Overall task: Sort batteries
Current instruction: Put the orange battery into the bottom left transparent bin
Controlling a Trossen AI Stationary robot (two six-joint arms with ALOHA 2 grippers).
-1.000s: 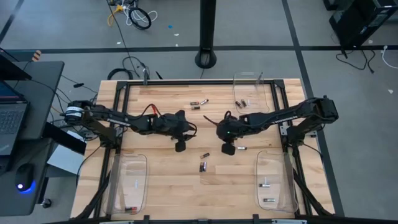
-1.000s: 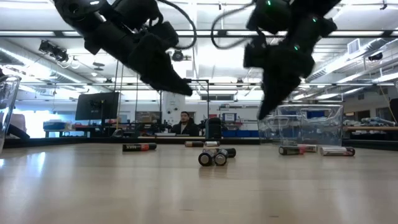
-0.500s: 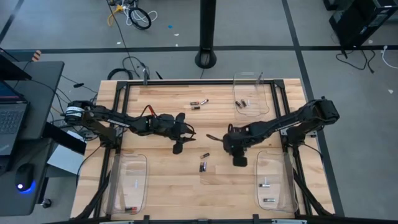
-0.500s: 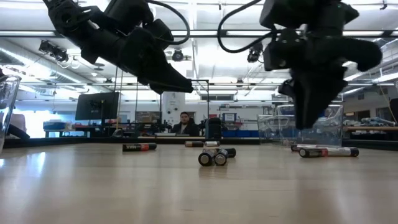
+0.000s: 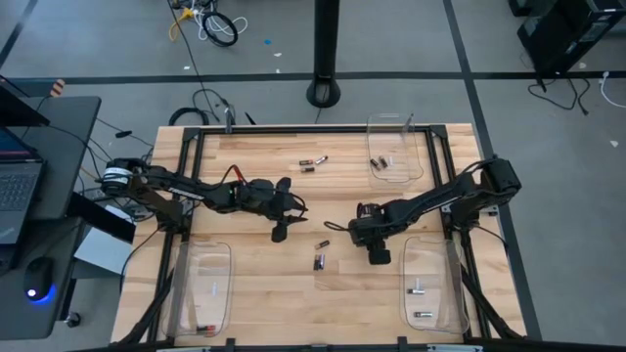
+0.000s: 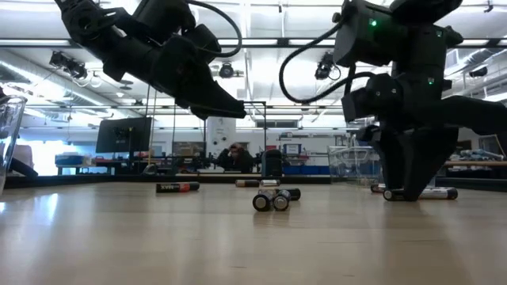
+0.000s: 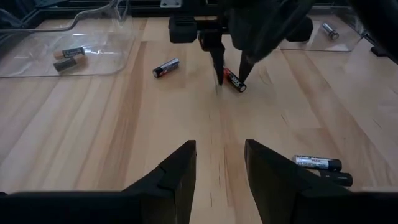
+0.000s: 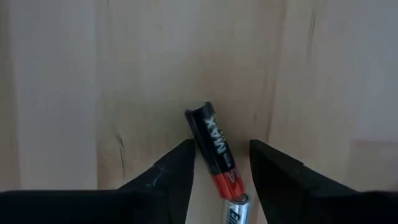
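Fingers point(image 8: 180, 168) of the right gripper point(image 8: 219, 171) stand parted astride a red-banded battery point(image 8: 214, 155) on the wooden table point(image 5: 264, 293).

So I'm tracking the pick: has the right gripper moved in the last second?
Yes. In the high view the right gripper has shifted toward the near-right clear tray and lowered around a battery.

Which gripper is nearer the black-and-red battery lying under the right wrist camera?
Right. The right gripper straddles the black-and-red battery, fingers open either side. The left gripper hangs well away across the table.
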